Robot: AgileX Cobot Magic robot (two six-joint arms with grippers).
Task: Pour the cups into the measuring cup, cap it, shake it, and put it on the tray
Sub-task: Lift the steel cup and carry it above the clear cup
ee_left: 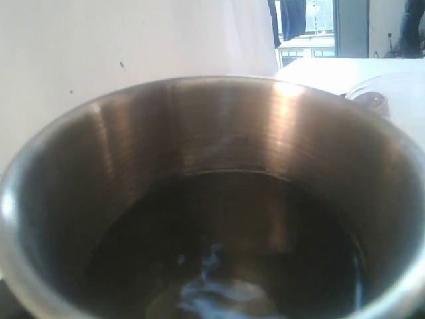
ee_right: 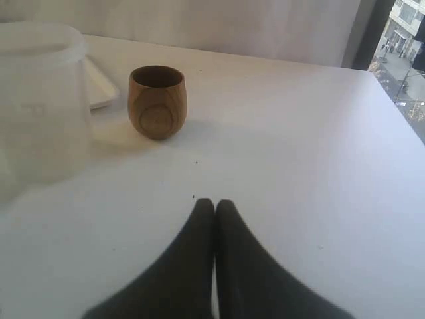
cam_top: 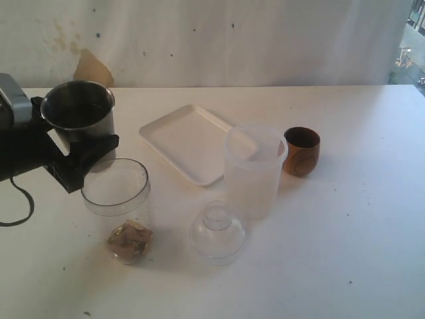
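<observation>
My left gripper (cam_top: 81, 138) is shut on the steel tumbler (cam_top: 80, 114), which it holds upright off the table, just behind the rim of the clear measuring cup (cam_top: 117, 194). Brown lumps (cam_top: 130, 240) lie in the bottom of the measuring cup. In the left wrist view the tumbler (ee_left: 212, 199) fills the picture and hides the fingers; its inside is dark with something pale at the bottom. The brown wooden cup (cam_top: 302, 151) (ee_right: 157, 101) stands at the right, beyond my right gripper (ee_right: 214, 203), which is shut and empty over bare table. The white tray (cam_top: 189, 141) lies at the middle back.
A frosted plastic tub (cam_top: 255, 169) (ee_right: 41, 100) stands between the tray and the wooden cup. A clear dome-shaped cap (cam_top: 217, 230) rests in front of the tub. A black cable (cam_top: 16, 206) loops at the left edge. A white wall backs the table.
</observation>
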